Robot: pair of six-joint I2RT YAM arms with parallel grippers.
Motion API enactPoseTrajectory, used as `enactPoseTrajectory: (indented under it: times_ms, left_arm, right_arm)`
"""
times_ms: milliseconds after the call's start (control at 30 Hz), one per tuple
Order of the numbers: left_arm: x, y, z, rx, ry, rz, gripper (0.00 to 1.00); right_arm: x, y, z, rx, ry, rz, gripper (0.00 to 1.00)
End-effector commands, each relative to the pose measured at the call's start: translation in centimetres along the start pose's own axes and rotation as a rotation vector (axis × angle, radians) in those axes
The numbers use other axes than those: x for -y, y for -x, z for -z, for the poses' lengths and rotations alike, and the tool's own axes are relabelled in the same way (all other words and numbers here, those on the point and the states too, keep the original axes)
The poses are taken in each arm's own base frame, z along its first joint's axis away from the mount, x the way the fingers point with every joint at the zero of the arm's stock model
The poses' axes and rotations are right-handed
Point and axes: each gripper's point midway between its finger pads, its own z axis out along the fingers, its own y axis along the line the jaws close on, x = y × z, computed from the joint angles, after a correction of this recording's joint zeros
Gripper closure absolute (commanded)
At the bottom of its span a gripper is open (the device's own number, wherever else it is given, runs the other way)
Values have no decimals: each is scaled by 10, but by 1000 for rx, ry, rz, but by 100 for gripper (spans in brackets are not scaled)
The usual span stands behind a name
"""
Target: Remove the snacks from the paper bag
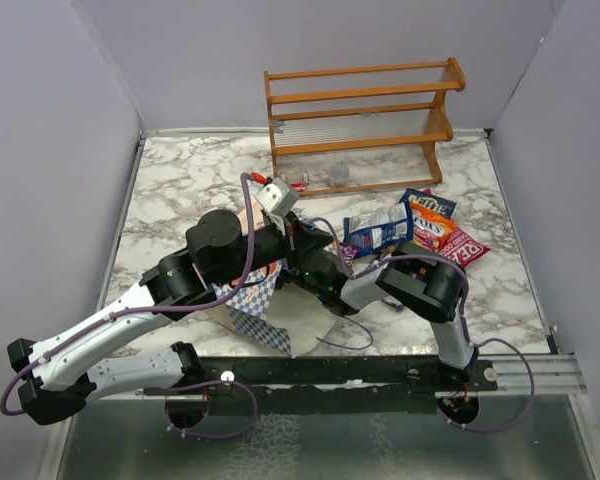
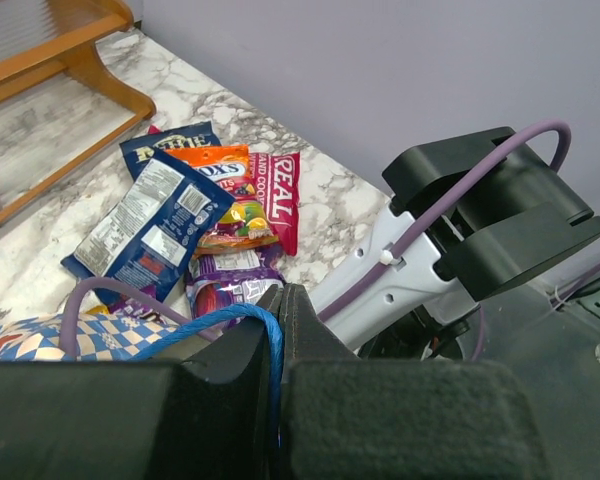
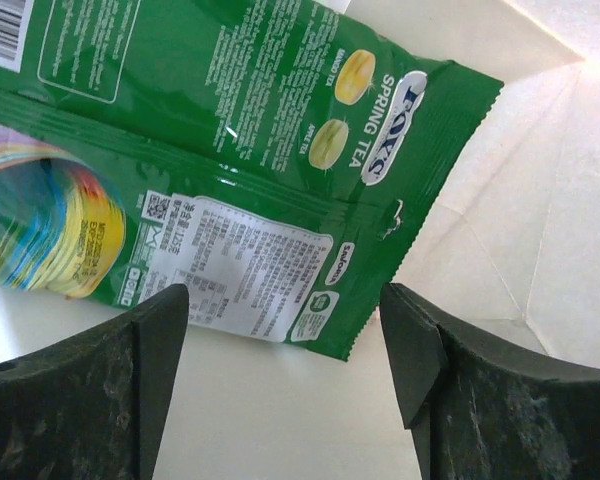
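At least six packets (image 2: 195, 215) lie out on the table (image 2: 350, 200), near the bag (image 1: 265, 322). Left gripper (image 2: 280, 300): fingers together, pinched on the blue cord handle (image 2: 235, 315), probably to keep the bag's mouth up and steady. Right gripper (image 3: 283, 335): inside the bag, fingers apart, straddling a green packet (image 3: 230, 140) lying on the paper floor. It looks lined up for a grasp, not yet closed.

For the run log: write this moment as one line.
left gripper: shut on blue handle | right gripper: open, facing green packet inside paper bag | other snacks: out on table
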Motion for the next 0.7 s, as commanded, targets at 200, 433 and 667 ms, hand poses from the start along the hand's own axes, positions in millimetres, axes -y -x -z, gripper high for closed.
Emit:
enactPoseTrajectory:
  times_ms: [200,433,667]
  left_arm:
    - [20,21,1,55,-92,-15,100]
    - [24,19,-4,45,-116,-8,100]
    - [26,24,-4,48,-118,-14,100]
  right_arm:
    - [-25,17,-22,50,137,-106,10]
    - [-31,18,-40,48,135,-230,9]
    - [-30,12,-52,47,101,-261,14]
